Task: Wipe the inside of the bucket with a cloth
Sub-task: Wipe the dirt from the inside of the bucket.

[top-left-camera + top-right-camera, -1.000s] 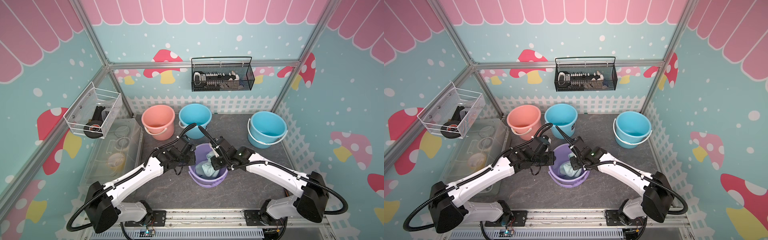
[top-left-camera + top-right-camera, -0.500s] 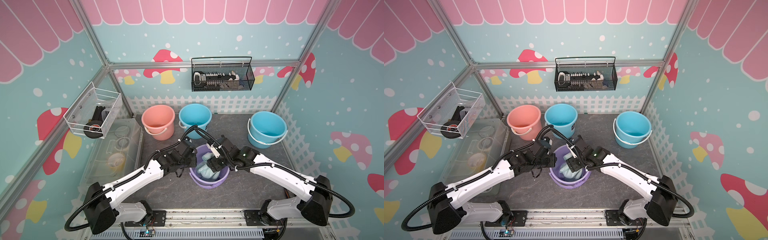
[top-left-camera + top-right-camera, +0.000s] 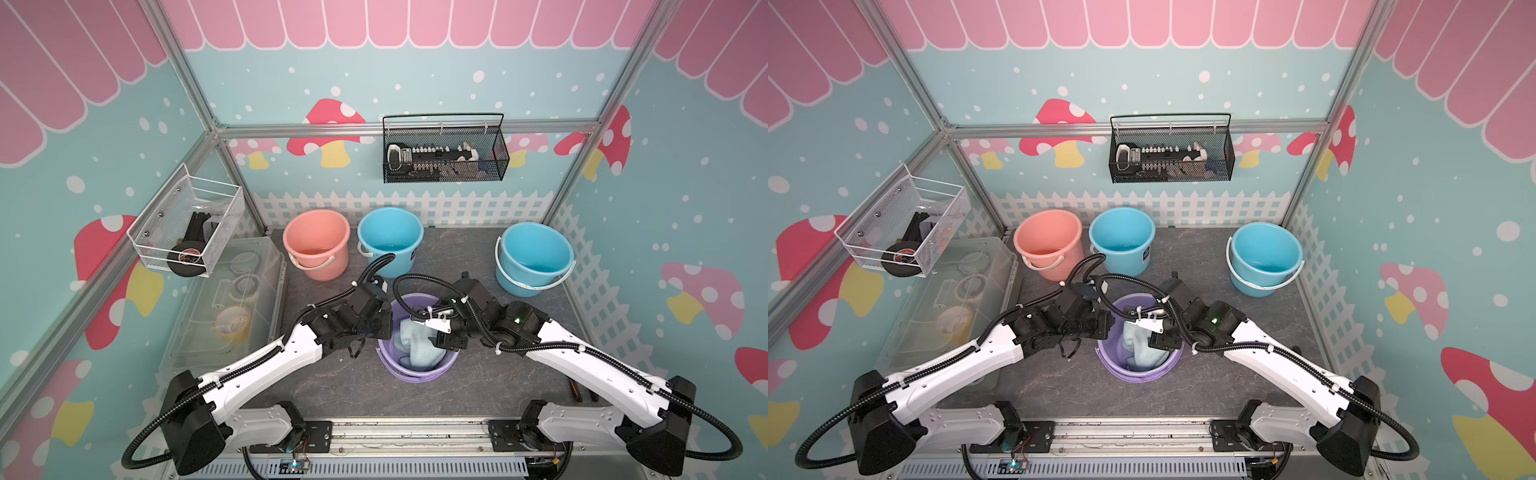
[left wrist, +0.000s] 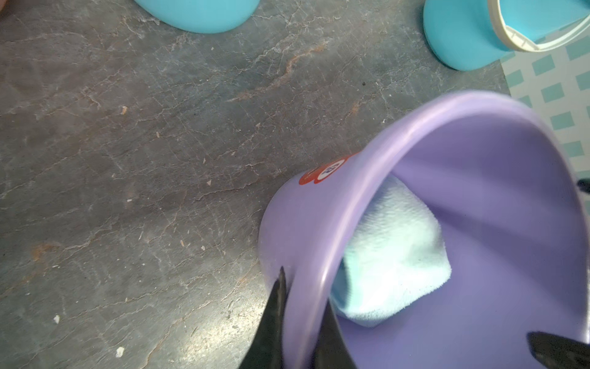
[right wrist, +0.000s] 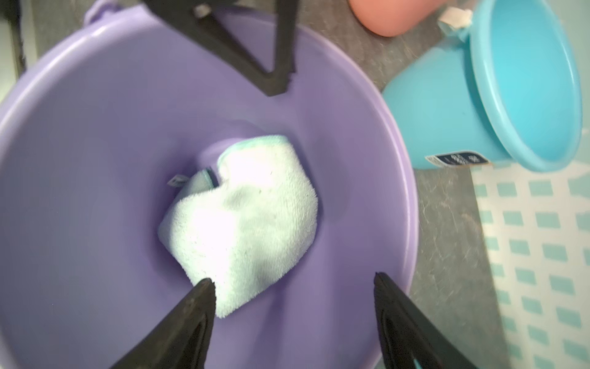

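Right gripper (image 5: 293, 278) spread, crumpled aqua cloth (image 5: 249, 217), bucket (image 5: 95, 127)

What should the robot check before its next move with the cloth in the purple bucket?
1. The purple bucket held steady: the left gripper is clamped on its rim. Ok.
2. The cloth inside the bucket: it lies bunched on the bottom. Ok.
3. The right gripper gripping the cloth: its jaws stand open and hold nothing. Not ok.
4. The right gripper lined up: it hangs over the cloth, one fingertip at its edge. Ok.
5. The nearest blue bucket out of the way: it stands apart. Ok.
6. Inside wiped clean: cannot tell.
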Motion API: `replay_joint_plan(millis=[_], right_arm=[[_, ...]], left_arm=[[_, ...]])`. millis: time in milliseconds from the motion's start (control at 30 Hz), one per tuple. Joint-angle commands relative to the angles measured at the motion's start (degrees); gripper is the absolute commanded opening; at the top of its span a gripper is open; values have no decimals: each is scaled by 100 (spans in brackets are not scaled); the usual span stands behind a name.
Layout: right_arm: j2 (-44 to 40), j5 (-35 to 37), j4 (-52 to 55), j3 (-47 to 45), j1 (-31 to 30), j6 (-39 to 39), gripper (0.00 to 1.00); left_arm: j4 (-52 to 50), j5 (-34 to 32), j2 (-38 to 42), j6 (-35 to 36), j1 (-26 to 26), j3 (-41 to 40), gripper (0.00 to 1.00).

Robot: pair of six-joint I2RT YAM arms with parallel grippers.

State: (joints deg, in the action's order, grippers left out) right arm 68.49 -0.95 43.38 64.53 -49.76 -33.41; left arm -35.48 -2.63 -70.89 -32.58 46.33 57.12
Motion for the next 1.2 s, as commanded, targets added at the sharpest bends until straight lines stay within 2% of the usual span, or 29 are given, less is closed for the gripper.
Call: replay_joint_plan(millis=[0,133,233,400,633,900,1167], right_arm=[[201,-637,597,231,-13,-2073,71],[605,-767,964,524,-114,-2857,70],[926,-603,1017,561,-248,-3338,72],[1476,-369,975,689,-377,-3718,73],[1962,-384,434,470,-481,-3904,78],[2440,-704,167,197,-488,-3820,78],[2234,-736,110,-85,-548,-3619,79]], left_arm=[[121,235,159,354,70,-79,0],[81,337,158,473,87,-87,0],[69,450,152,561,103,-96,0],[1,560,137,659,105,-45,0],[-55,692,139,711,108,-28,0],[-89,712,142,712,118,-24,0],[-138,703,128,717,114,8,0]])
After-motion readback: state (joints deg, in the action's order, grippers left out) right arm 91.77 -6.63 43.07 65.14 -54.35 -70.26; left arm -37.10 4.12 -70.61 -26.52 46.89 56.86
